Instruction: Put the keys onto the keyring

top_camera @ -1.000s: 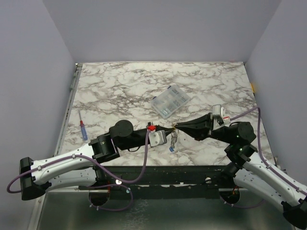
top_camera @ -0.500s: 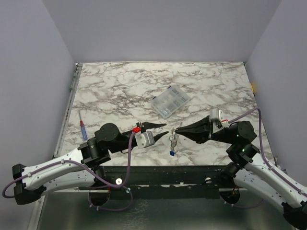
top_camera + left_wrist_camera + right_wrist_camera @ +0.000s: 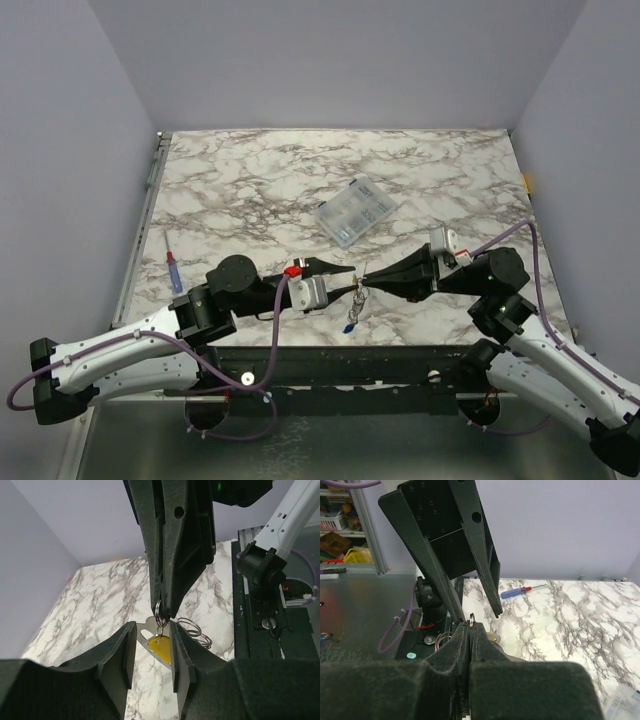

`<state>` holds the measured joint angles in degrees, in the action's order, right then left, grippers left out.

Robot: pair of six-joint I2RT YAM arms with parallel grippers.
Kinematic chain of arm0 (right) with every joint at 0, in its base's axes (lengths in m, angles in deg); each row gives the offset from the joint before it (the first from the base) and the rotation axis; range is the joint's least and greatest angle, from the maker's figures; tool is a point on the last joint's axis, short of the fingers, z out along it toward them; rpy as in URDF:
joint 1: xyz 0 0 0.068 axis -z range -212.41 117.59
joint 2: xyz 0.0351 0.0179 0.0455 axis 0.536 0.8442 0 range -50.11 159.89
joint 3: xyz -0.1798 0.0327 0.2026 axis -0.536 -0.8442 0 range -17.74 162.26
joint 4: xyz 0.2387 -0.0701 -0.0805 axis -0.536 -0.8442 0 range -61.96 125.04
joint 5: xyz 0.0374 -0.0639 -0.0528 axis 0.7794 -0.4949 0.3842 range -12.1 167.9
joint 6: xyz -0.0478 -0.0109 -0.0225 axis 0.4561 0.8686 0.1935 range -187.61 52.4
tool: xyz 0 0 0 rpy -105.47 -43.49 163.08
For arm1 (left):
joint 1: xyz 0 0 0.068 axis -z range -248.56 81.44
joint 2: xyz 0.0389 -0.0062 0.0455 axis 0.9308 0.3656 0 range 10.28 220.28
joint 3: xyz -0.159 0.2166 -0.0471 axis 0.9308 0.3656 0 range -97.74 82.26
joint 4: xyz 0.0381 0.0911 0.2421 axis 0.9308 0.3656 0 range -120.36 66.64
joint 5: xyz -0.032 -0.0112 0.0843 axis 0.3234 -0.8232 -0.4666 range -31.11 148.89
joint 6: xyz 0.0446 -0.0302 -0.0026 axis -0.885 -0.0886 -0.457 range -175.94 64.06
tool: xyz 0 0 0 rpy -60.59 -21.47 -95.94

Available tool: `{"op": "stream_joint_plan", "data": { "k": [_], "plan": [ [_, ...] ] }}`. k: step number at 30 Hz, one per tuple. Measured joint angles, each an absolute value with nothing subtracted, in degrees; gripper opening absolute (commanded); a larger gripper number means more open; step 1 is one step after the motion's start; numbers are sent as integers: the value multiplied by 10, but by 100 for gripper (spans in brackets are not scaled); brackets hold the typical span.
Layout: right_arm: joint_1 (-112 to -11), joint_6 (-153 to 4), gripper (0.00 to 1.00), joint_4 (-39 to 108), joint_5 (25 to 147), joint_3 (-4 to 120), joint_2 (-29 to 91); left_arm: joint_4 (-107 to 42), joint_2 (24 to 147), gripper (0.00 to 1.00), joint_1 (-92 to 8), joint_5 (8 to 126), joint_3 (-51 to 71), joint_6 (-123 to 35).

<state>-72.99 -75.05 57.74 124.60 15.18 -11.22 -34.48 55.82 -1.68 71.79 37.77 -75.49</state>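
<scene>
The keyring hangs in the air over the near part of the surface, between the two arms. It is thin, shiny grey wire bent into round loops. The right pincer is clenched on it. Its two black tips press flat together and nip a small ring at the top.

The yellow key hangs from that ring. Only the left wrist view shows it well. It has a smooth, rounded yellow plastic head and a flat silver part above it. It sits in the gap of the left pincer, whose two black fingers stand apart, released. I cannot tell if a finger touches the key.

The blue key shows only from above. It is a tiny blue dot at the low end of the hanging wire, high over the surface.

The right wrist view shows the nipped ring poking up from the shut tips, and the left pincer reaching in from above it.

The surface is white marble with grey veins. A screwdriver with a blue handle and red tip lies by the left edge, well apart from the keys. A clear plastic box with little compartments lies farther back.
</scene>
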Motion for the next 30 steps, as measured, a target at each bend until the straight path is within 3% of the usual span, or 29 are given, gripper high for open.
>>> {"op": "stream_joint_plan", "data": {
  "k": [5,21,26,30],
  "plan": [
    [-730,-751,0,580,1255,158,-105,-345,559,38,-17,720,378,-752],
    [-730,-751,1,581,1271,170,-99,-355,581,0,-17,722,377,-748],
    [-730,-751,1,581,1278,176,-96,-357,575,0,-17,721,377,-743],
    [-730,-750,21,578,1284,180,-96,-368,572,0,-14,721,382,-742]
  ]
}}
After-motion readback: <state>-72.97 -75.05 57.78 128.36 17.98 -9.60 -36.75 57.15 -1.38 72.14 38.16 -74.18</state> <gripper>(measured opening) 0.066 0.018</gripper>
